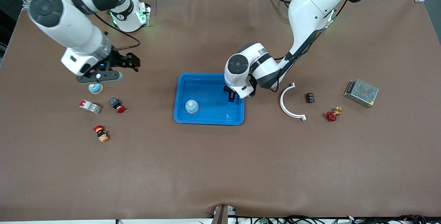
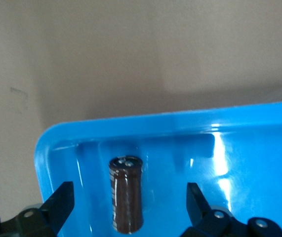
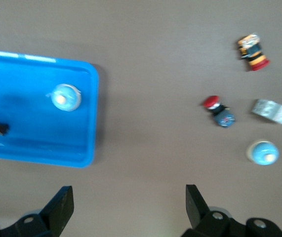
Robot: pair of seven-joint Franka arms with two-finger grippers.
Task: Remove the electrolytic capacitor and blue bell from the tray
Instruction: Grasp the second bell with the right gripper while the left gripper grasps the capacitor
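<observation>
Capacitor (image 2: 126,193) still in the blue tray (image 1: 206,119)

Left claw (image 2: 128,210) spread wide around it, its base cut off; right claw (image 3: 129,210) wide over the tabletop (image 1: 220,165), partly hiding one bell (image 1: 95,88).

Bright, even overhead light, soft shadows under the arms, white glare on the tray (image 2: 239,148), and both wrist views blurred.

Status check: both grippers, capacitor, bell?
Left gripper open over blue tray, capacitor lying in the tray between its fingers. Right gripper open, empty. One bell in tray, second bell on table. Nothing blocking.
</observation>
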